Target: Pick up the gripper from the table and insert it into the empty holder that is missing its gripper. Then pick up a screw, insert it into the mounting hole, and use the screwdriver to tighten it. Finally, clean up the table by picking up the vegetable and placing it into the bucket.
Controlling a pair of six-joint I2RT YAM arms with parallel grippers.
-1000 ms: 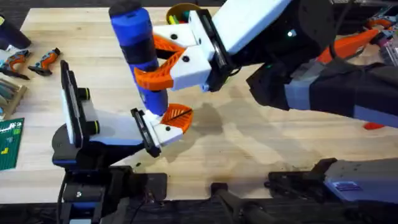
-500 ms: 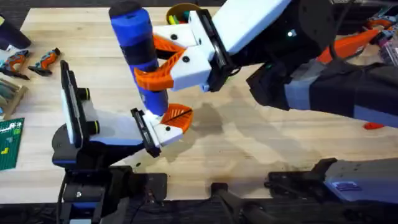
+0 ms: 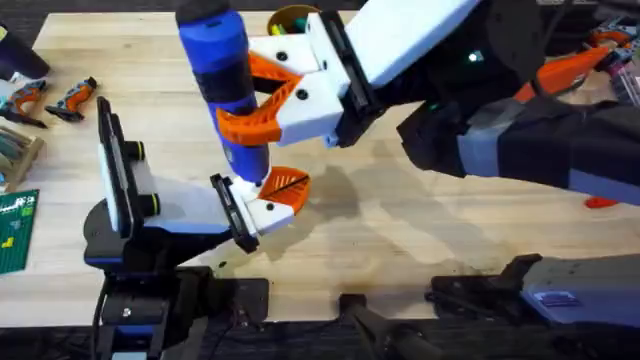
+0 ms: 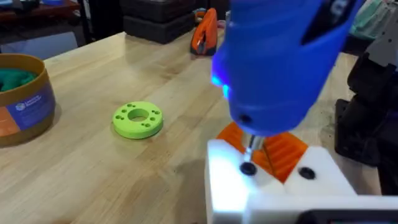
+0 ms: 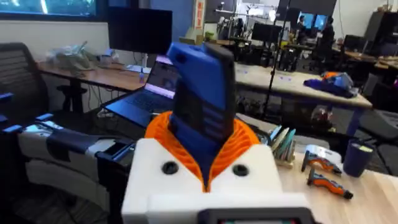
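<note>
Almost nothing moved since earlier frames — right gripper [image 3: 262, 97] stayed pinched on screwdriver [image 3: 225, 85], upright, bit in holder [image 4: 261, 186] screw. Screwdriver rigid, smooth, top-heavy — mid-barrel grip suited. Left gripper's state: closed.

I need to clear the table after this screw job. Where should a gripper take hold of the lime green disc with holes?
The green disc lies flat on the table, apart from the bucket. Probably come straight down and pinch across its outer rim; the holes look too small for fingers.
</note>
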